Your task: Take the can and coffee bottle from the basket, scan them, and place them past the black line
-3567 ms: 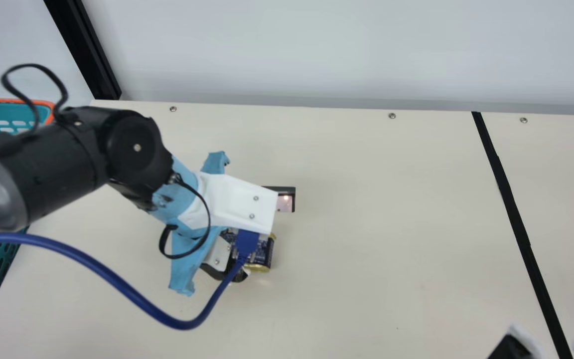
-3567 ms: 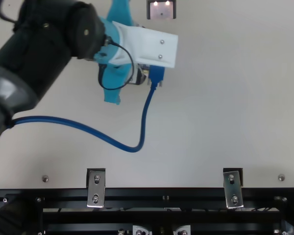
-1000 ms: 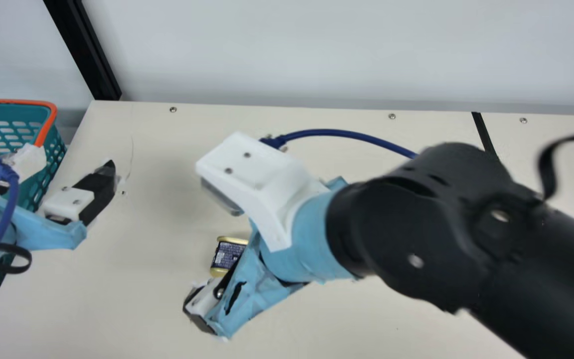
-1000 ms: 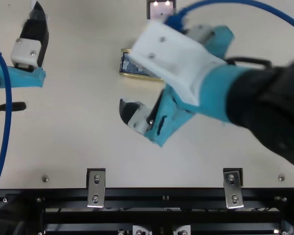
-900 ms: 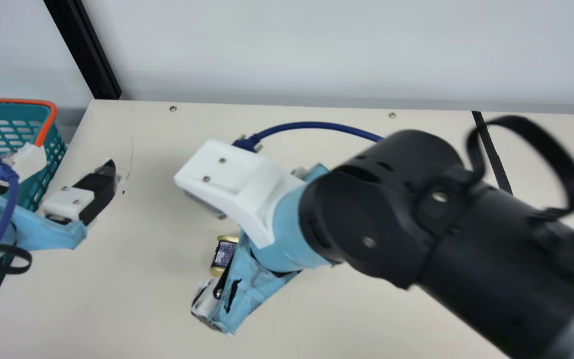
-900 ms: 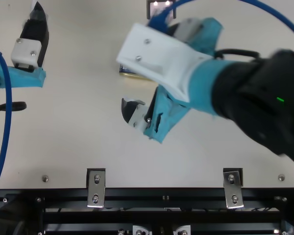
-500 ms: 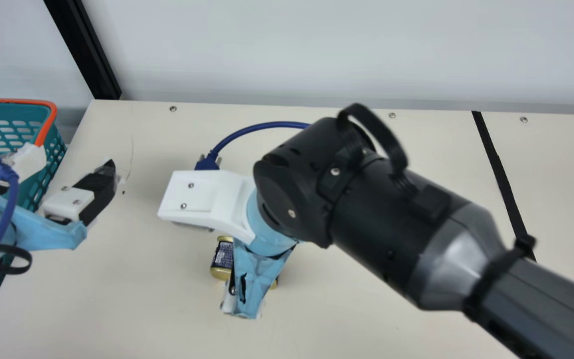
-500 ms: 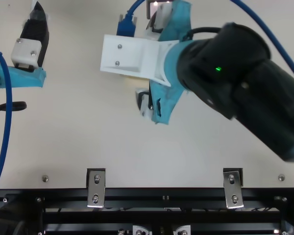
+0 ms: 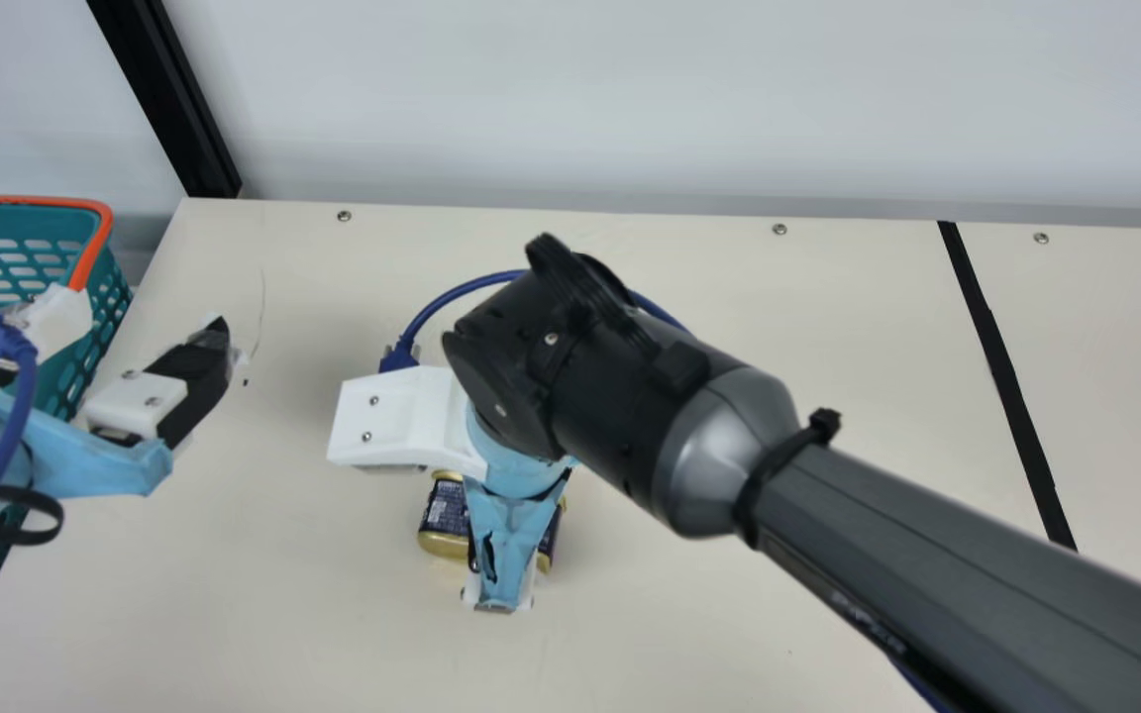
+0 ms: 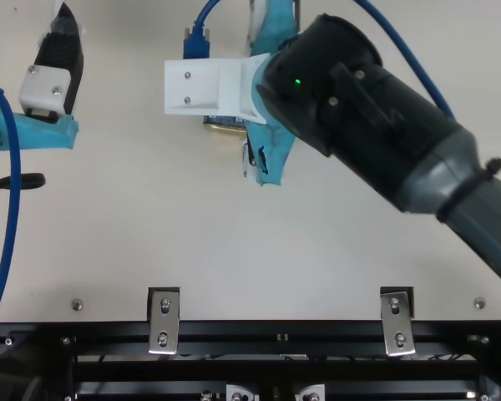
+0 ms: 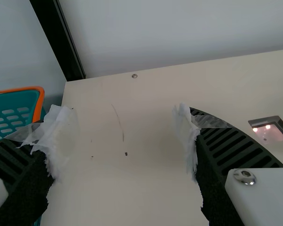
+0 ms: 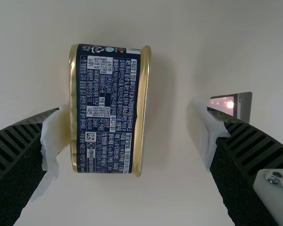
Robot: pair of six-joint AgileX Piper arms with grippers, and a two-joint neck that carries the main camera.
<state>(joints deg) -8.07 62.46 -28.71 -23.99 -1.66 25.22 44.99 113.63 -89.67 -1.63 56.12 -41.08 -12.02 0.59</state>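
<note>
Likely picking up rectangular navy-and-gold metal can (image 9: 445, 509), lower middle of main view, with black ribbed right gripper (image 12: 131, 122) open. Next, probably needs centring, then closing.

Pale grey wall (image 9: 630, 99), black post (image 9: 164, 99), cream table (image 9: 828, 317)

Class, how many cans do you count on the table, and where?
1: the dark blue can, lying on the table below the right gripper. The arm above could be hiding others.
</note>
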